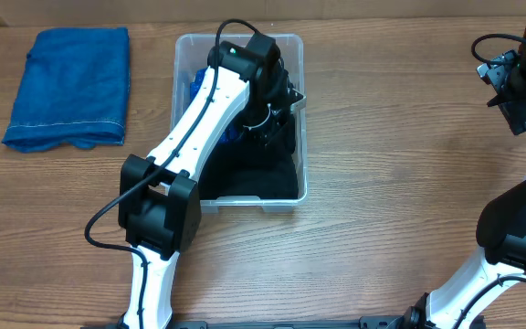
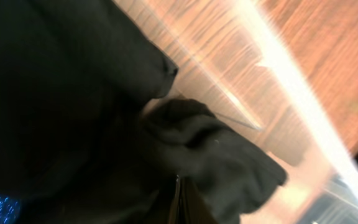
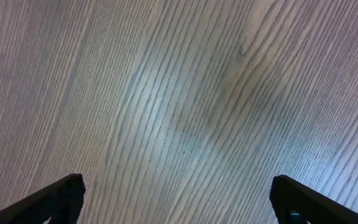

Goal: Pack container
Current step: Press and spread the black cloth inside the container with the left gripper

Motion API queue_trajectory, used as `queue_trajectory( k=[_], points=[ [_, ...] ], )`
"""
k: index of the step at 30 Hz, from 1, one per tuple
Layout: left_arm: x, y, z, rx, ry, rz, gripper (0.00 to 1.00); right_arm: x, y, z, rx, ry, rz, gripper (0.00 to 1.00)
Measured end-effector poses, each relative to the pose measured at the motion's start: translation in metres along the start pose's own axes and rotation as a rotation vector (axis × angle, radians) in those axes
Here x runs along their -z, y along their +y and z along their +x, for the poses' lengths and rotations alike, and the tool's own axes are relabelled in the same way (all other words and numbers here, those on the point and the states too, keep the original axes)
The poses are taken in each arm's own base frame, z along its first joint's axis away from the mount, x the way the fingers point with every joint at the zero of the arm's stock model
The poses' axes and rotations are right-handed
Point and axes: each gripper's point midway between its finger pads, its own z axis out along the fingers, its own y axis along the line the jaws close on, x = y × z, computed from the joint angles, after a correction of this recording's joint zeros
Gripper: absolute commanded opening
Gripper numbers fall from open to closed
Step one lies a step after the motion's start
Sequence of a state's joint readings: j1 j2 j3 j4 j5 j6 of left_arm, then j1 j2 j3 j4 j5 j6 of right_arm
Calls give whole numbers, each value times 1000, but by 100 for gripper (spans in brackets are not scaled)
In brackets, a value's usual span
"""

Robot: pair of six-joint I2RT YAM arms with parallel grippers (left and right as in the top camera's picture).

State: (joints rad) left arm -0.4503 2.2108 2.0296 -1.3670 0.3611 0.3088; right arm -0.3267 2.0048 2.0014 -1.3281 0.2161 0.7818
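Overhead: the container [image 1: 302, 137] sits in the upper middle of the frame. My left arm reaches into it, and the wrist covers the left gripper [image 1: 277, 121]. A black cloth [image 1: 254, 178] fills the bin's lower half, and something blue [image 1: 193, 87] shows at its upper left corner. A folded blue towel [image 1: 69, 87] lies on the table at upper left, well apart from the bin. The right gripper [image 1: 510, 87] hangs at the upper right edge.

Left wrist: black cloth takes up most of the view, bunched against the clear wall. The jaws are together at the bottom centre, and I judge they are pinching a fold of it. To do this step well, I'd push the bunch down below the rim before letting go, so nothing drapes over the wall.

Right wrist: fingers spread wide over bare wood, holding nothing.
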Motion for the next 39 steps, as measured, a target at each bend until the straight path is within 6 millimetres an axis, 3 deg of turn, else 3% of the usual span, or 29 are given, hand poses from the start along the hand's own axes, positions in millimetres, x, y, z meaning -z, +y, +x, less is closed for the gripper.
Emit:
queue_trajectory(
  k=[5, 8, 13, 18, 21, 26, 31, 35, 39],
  points=[
    [-22, 9, 8, 18, 22, -11, 4, 0, 0, 0, 0, 0, 0, 100],
    [-31, 14, 3, 12, -4, -20, 4, 0, 0, 0, 0, 0, 0, 100],
    [-32, 20, -15, -12, -75, -41, 4, 0, 0, 0, 0, 0, -1, 100],
    [-30, 18, -11, -5, -58, -36, 4, 0, 0, 0, 0, -1, -1, 100],
    [-19, 16, -9, 1, -42, -40, 4, 0, 0, 0, 0, -1, 0, 100],
    [26, 16, -10, 24, -47, -94, 4, 0, 0, 0, 0, 0, -1, 100],
    [73, 16, 18, 88, -1, -162, 4, 0, 0, 0, 0, 0, 0, 100],
    [90, 15, 48, 167, 68, -168, 4, 0, 0, 0, 0, 0, 0, 100],
    [85, 27, 60, 262, 101, -172, 4, 0, 0, 0, 0, 0, -1, 100]
  ],
)
